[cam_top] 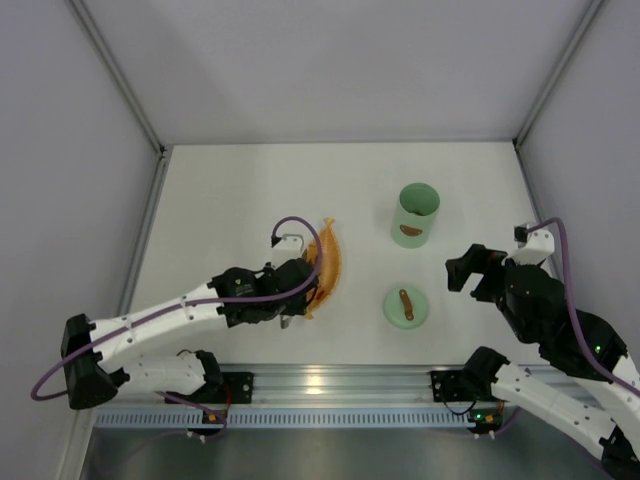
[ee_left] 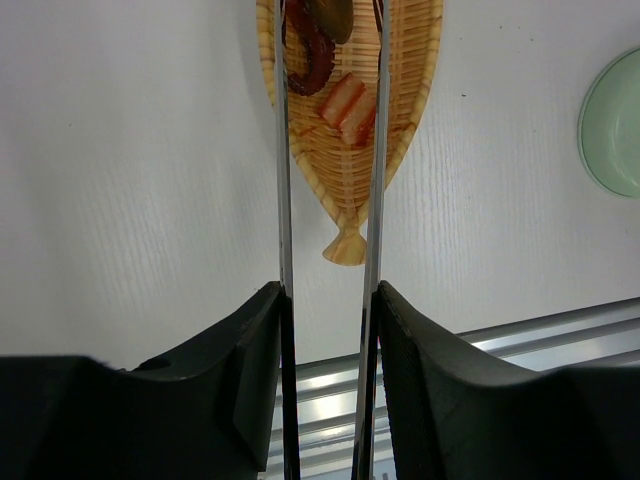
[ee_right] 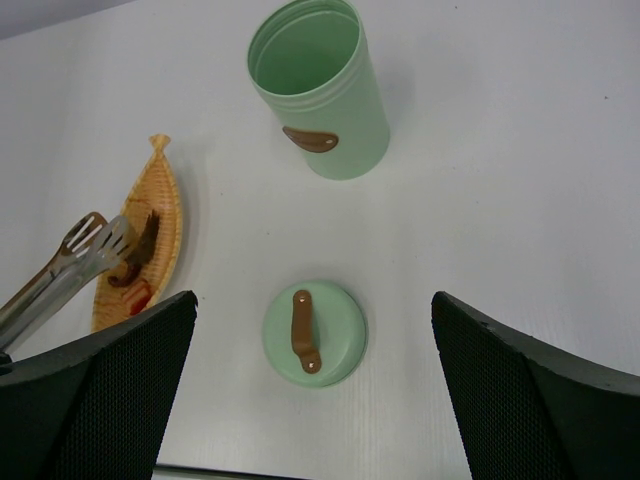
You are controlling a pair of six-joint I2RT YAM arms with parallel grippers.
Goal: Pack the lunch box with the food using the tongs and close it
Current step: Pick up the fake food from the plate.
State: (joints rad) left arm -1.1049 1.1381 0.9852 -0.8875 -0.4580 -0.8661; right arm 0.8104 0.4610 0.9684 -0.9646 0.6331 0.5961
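My left gripper (ee_left: 328,300) is clamped on the tongs (ee_left: 283,200). Both fingers press the two metal arms from outside, so the arms run nearly parallel with a narrow gap between them. The tongs reach straight out ahead of the fingers, over the orange tray (ee_left: 345,185), whose tail points back towards the gripper.

The food (ee_left: 347,100) lies on the tray at the far end of the tongs. A pink-and-red piece sits between the arms against the right one, and a dark reddish piece (ee_left: 306,62) lies further out by the left arm. From the right wrist view, the tong tips (ee_right: 95,240) are down at a dark piece on the tray, but I cannot tell whether they are pinching it.

My right gripper (ee_right: 315,385) stands wide open with nothing in it. Just ahead of it, between the fingers in its own view, the flat green lid (ee_right: 313,332) rests on the table with its brown handle up. Beyond the lid stands the lunch box (ee_right: 320,90), upright with its mouth uncovered and the brown mark facing the gripper. From the left gripper, the lunch box (cam_top: 414,215) is well off to the right, past the tray.
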